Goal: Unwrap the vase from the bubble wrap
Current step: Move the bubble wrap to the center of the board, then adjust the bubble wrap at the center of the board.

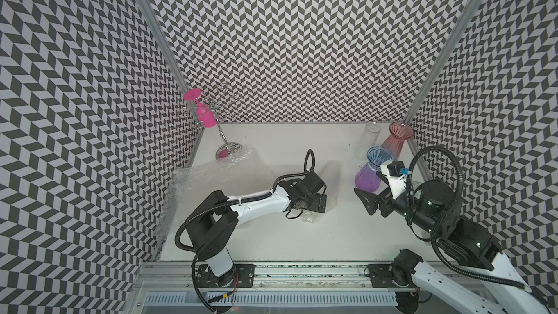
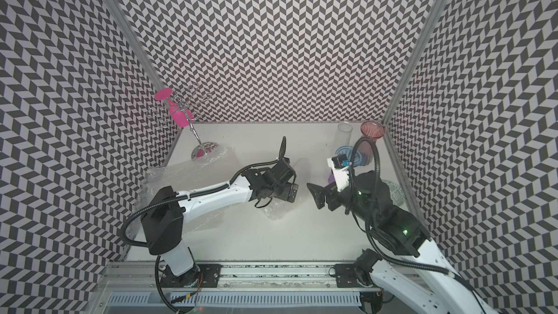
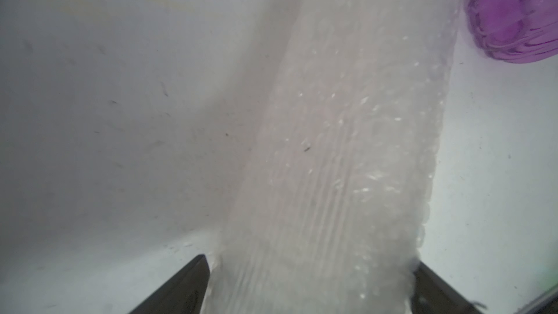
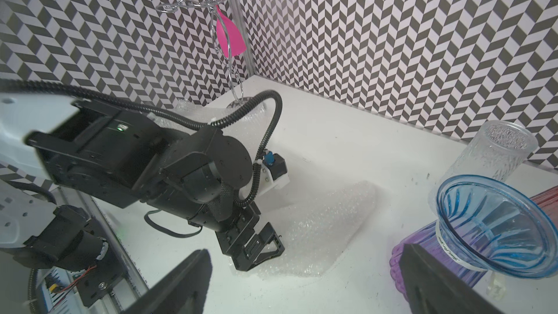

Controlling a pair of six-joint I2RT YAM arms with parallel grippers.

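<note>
**While both grippers gape, the wrap lies bundled**

As the left gripper [image 4: 262,250] points down at the table [image 1: 287,237], its jaws are spread wide and grip nothing. One thick bundle of bubble wrap [image 4: 317,231] lies right under its tips. The right gripper [image 1: 363,202] is spread wide too, with nothing in it. Just beside it stands the purple and blue vase [image 1: 370,173], bare and upright. A heap of wrap [image 1: 205,176] lies well away, to the left gripper's left.
</note>
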